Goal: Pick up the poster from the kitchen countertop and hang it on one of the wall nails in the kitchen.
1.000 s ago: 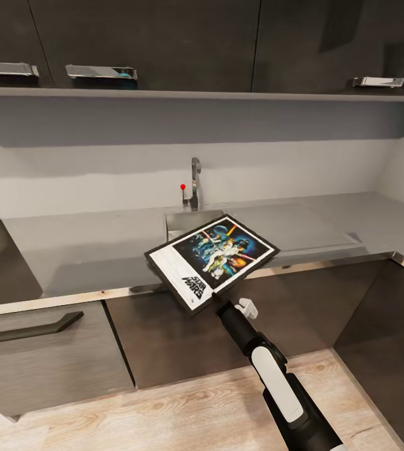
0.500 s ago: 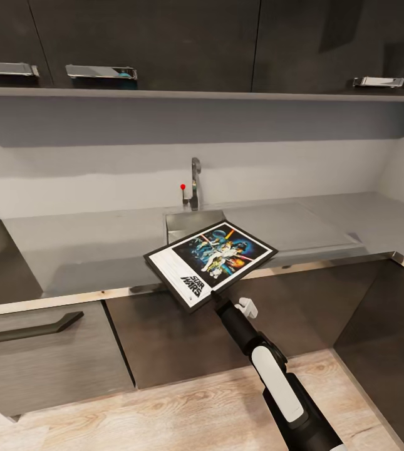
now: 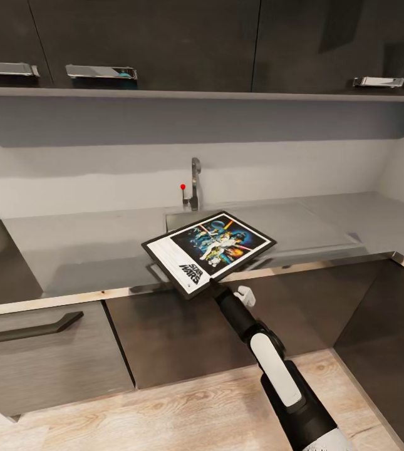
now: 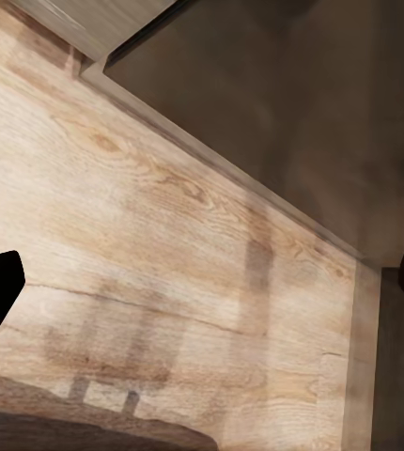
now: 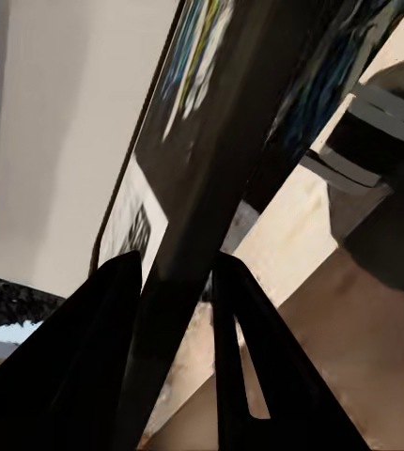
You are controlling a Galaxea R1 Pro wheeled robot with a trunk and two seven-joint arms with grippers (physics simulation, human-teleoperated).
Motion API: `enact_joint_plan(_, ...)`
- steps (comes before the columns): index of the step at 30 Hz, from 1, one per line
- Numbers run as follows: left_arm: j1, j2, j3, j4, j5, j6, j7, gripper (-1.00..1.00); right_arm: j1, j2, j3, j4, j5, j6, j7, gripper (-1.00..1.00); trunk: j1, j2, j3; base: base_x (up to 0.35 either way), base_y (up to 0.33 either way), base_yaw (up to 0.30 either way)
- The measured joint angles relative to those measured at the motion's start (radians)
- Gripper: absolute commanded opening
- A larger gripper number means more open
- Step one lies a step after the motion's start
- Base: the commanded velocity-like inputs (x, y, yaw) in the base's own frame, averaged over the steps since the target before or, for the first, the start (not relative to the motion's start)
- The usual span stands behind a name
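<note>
Poster [image 3: 209, 251] hovers over grey kitchen countertop [image 3: 89, 250].

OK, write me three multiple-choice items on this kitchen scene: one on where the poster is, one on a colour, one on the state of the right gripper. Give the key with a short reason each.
1. Where is the poster?
A. Lying flat in the sink
B. Held up above the front of the kitchen countertop
C. Hanging on the wall

2. What colour is the small knob beside the tap?
A. Red
B. Green
C. Yellow

3. What is the state of the right gripper?
A. Open and away from the poster
B. Shut on nothing
C. Shut on the poster's edge

Key:
1 B: in the head view it is tilted, clear of the worktop, on the end of the arm.
2 A: a red dot shows left of the tap.
3 C: in the right wrist view both fingers pinch the dark frame.
</note>
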Motion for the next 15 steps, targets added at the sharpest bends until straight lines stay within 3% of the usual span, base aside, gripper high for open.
enact_joint_plan(4,0.0,0.0,0.0,0.0,0.0,0.0,0.0,1.0,-0.016,0.002,0.002,-0.001,-0.029,0.0,0.0,-1.0,0.0,0.0,0.0,0.0,0.0,0.0)
enact_joint_plan(12,0.0,0.0,0.0,0.0,0.0,0.0,0.0,1.0,-0.022,0.002,0.002,-0.002,-0.034,0.0,0.0,-1.0,0.0,0.0,0.0,-0.005,0.0,0.0)
enact_joint_plan(15,0.0,0.0,0.0,0.0,0.0,0.0,0.0,1.0,-0.022,0.002,0.009,-0.029,-0.034,0.0,0.001,-1.0,0.0,0.0,0.0,-0.165,0.0,0.0)
